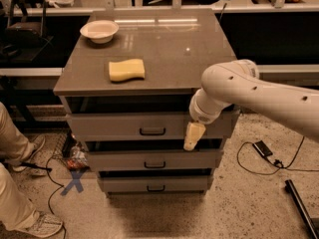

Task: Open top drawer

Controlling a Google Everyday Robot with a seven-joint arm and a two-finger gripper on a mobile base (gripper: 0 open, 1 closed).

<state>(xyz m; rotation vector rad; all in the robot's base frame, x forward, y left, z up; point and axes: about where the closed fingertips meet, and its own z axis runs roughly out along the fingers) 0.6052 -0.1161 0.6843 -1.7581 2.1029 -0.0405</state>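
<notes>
at the right end of the top drawer [114, 126] front, right of its black handle [152, 131], the pincer [193, 136] points down; wide or narrow, cannot tell.

Arm [259, 91] extends from right; claw [193, 136] points down.

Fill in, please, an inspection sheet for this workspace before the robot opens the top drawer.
Surface: grey cabinet top, glossy, with light reflections.
Job's things: top drawer; its black handle is not gripped.
Clutter: white bowl at back left; yellow sponge nearer the front.
Grippers: pincer hangs before the top drawer's front, right of the handle, apart from it.
Cables: black cable on the floor at right.
Surroundings: person's legs at left; blue cross mark on the floor.
</notes>
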